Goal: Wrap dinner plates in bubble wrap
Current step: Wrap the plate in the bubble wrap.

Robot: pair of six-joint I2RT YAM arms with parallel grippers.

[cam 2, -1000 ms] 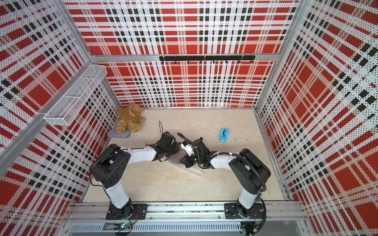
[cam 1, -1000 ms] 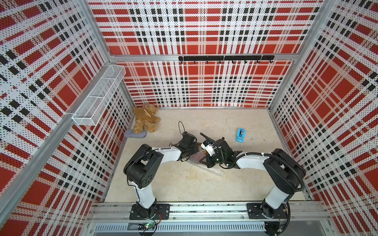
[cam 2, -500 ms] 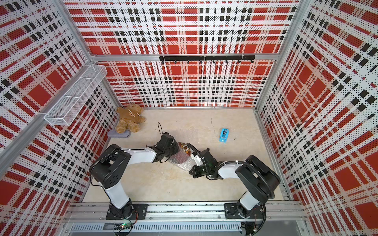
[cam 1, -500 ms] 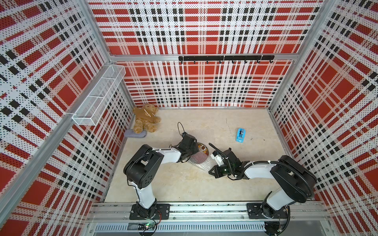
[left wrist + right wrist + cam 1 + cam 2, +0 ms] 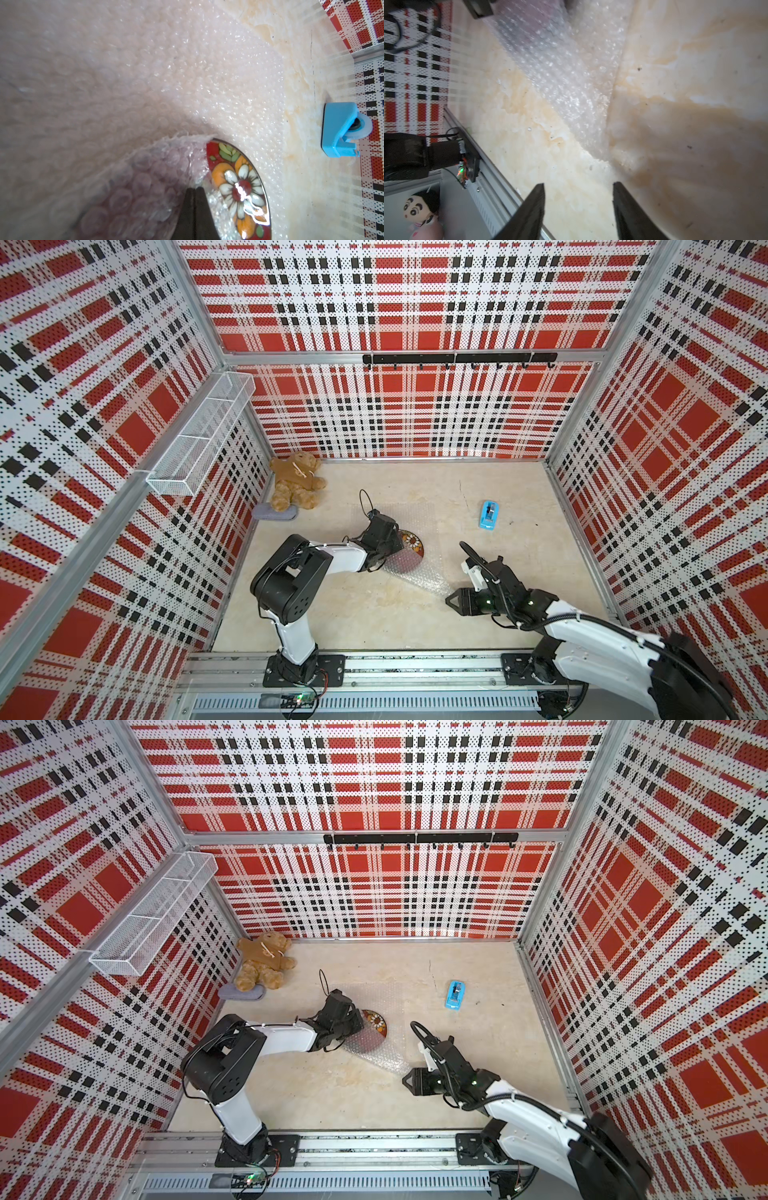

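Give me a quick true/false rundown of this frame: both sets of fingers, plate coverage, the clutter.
1. The right fingers are open and hold nothing. True.
2. The bubble wrap covers the whole plate. False: a fold covers part of it; the flowered side is bare.
3. The left fingers are shut at that fold's edge, over the plate. True.
4. The tape dispenser lies on the bubble wrap. False: it lies on the bare table, apart from the wrap.
5. The teddy bear lies on the table in a far corner. True.
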